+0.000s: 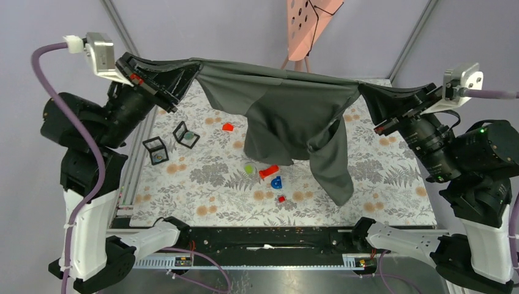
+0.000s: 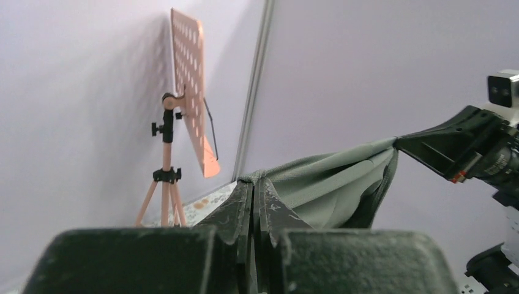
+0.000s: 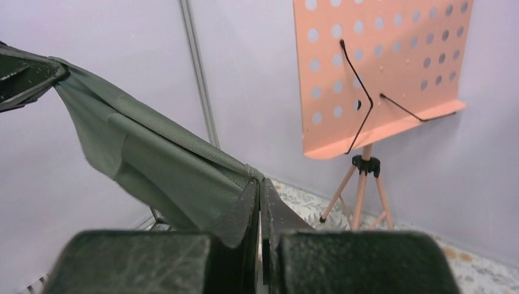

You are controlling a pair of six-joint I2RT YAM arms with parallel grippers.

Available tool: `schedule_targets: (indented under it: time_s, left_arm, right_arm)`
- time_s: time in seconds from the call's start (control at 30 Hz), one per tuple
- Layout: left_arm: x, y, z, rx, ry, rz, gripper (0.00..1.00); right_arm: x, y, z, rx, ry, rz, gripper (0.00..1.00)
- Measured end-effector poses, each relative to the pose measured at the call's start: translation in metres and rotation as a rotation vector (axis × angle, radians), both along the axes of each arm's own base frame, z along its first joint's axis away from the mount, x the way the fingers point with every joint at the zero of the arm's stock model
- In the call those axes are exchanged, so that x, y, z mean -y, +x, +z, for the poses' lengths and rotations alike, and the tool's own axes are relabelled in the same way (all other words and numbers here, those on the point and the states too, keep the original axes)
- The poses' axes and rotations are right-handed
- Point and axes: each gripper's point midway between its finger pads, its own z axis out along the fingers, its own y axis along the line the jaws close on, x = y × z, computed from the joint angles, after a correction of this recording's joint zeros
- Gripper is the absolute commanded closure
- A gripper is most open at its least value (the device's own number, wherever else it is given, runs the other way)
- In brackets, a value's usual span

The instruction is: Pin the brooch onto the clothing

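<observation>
Now the left hand (image 1: 188,73) and right hand (image 1: 366,93) both clamp the grey T-shirt (image 1: 294,116), stretched between them above the bench (image 1: 392,184).

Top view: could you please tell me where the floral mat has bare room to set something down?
The floral mat is bare at its near-left corner, below the two black-framed clear boxes, and on the right, between the hanging dark grey T-shirt and the mat's edge. The middle is crowded: small red, green and blue pieces lie beside the shirt's hem.
</observation>
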Motion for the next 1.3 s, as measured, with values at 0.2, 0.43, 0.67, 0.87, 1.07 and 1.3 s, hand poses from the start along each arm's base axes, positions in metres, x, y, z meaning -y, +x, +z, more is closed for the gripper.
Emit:
schedule_targets:
  time_s: [0.2,0.43,0.67,0.87,1.07,1.3]
  left_arm:
    - [0.002,-0.007,0.006,0.024,0.011,-0.027,1.00]
    - [0.017,0.030,-0.017,-0.045,0.053,-0.007,1.00]
    - [0.029,0.099,-0.046,-0.134,0.110,0.087,1.00]
    - [0.017,0.138,-0.043,-0.145,0.099,0.160,1.00]
    - [0.014,0.117,0.006,-0.018,0.038,0.116,1.00]
    - [0.025,0.049,-0.039,-0.015,0.038,-0.070,1.00]
  right_arm:
    - [-0.002,0.003,0.004,0.036,-0.058,-0.013,1.00]
    - [0.002,0.035,-0.023,-0.004,-0.165,-0.166,1.00]
    - [-0.006,0.086,-0.038,-0.038,-0.254,-0.313,1.00]
    - [-0.006,0.122,-0.038,-0.064,-0.266,-0.344,1.00]
    - [-0.004,0.109,0.005,0.033,-0.198,-0.292,1.00]
    - [0.010,0.089,-0.038,0.033,-0.193,-0.284,1.00]
